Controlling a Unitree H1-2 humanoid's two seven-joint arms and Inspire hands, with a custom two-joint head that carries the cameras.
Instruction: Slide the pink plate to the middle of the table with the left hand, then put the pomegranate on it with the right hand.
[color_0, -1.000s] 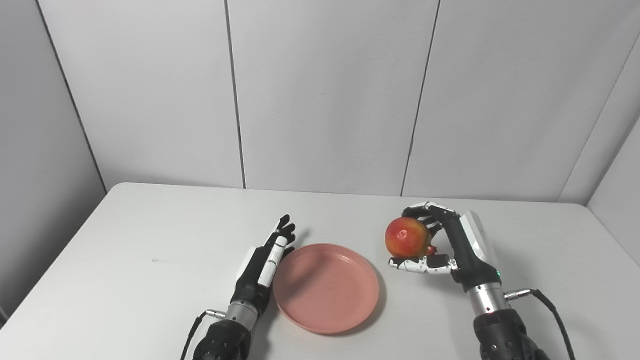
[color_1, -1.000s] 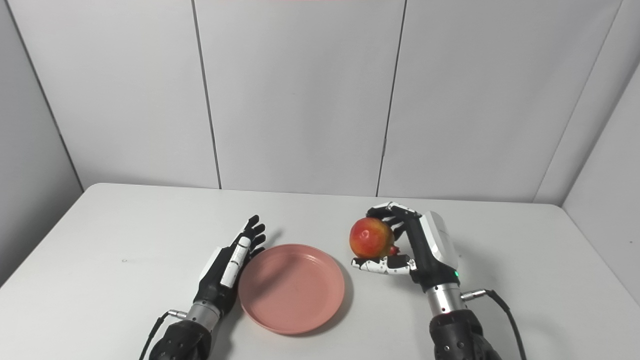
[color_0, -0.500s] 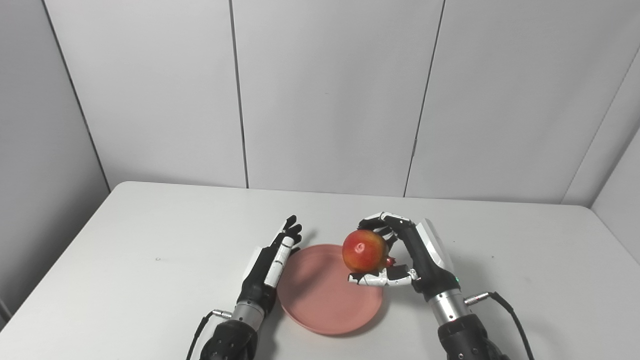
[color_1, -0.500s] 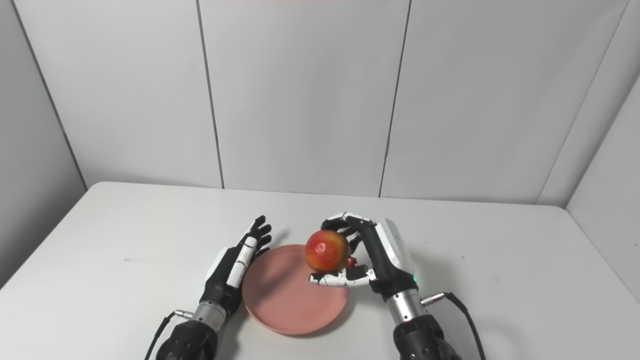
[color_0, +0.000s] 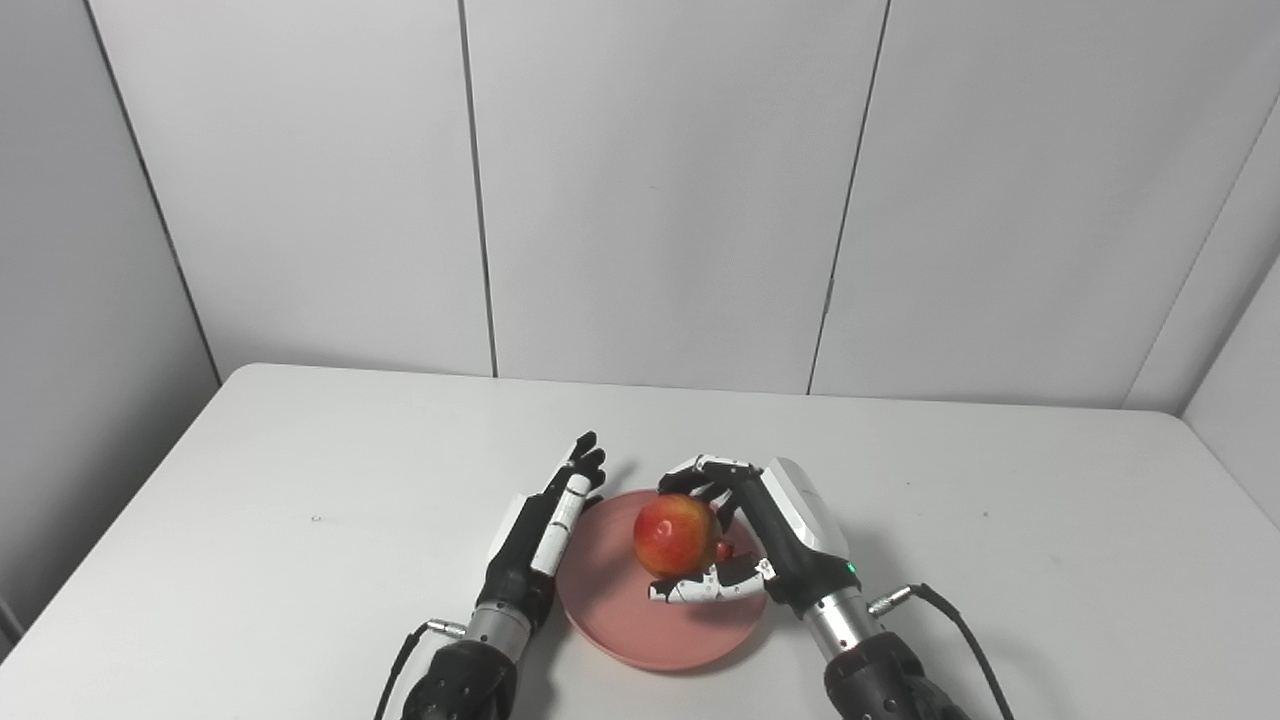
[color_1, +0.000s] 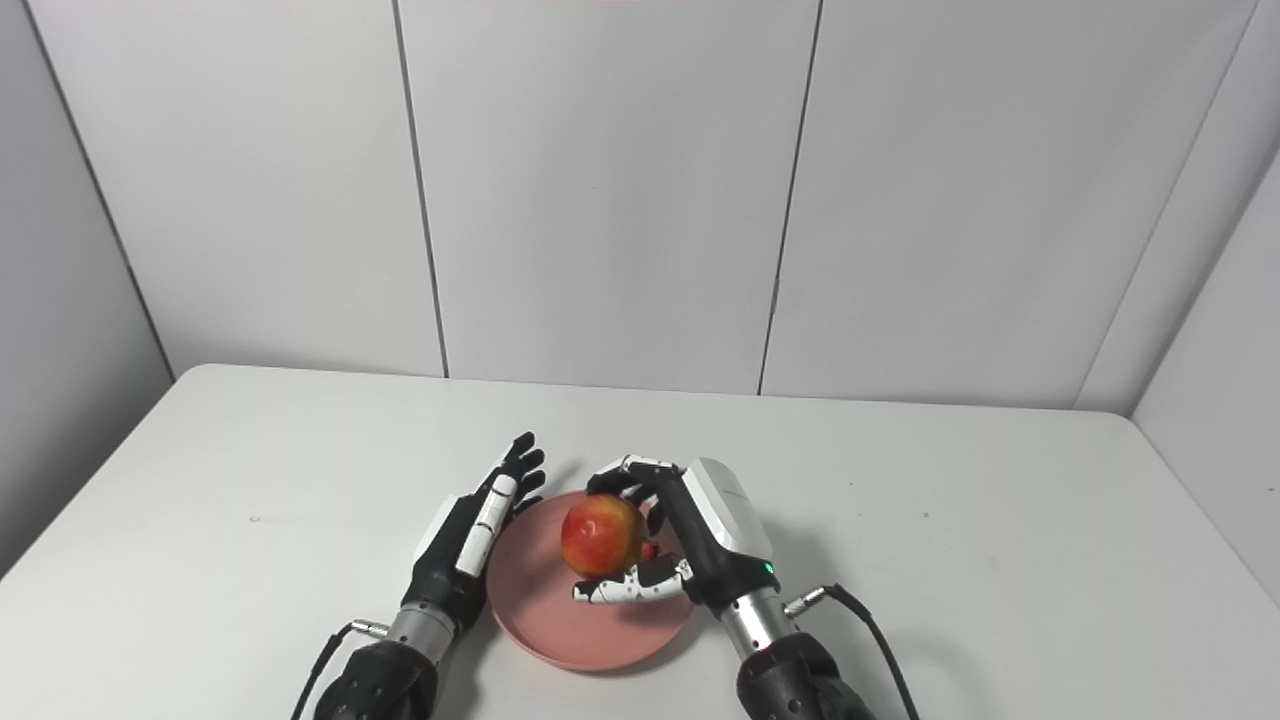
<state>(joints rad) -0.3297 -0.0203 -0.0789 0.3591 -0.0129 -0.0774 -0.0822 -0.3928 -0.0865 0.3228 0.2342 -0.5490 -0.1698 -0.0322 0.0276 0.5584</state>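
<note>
Left eye view: pomegranate (color_0: 676, 534) sits in the right hand (color_0: 760, 535), fingers wrapped round its far side, thumb under it. It's directly over the pink plate (color_0: 620, 610), roughly above the plate's middle, so what's left is straight down, no sideways travel. Can't tell if the fruit touches the plate yet; looks just clear of it. Plate is near the front edge of the desk (color_0: 300, 470), about midway between left and right edges. Left hand (color_0: 540, 525) lies flat, fingers straight and together, holding nothing, edge against the plate's left rim.

Right eye view: same picture. Right hand (color_1: 690, 545) closed on the pomegranate (color_1: 601, 534), fruit on the hand's left, over the plate (color_1: 545, 620). Left hand (color_1: 470, 535) empty and extended, just beside the rim. My read: slide is done, placing is in its last stretch. Risk: round fruit rolling on a shallow plate after release, so lower fully before opening.
</note>
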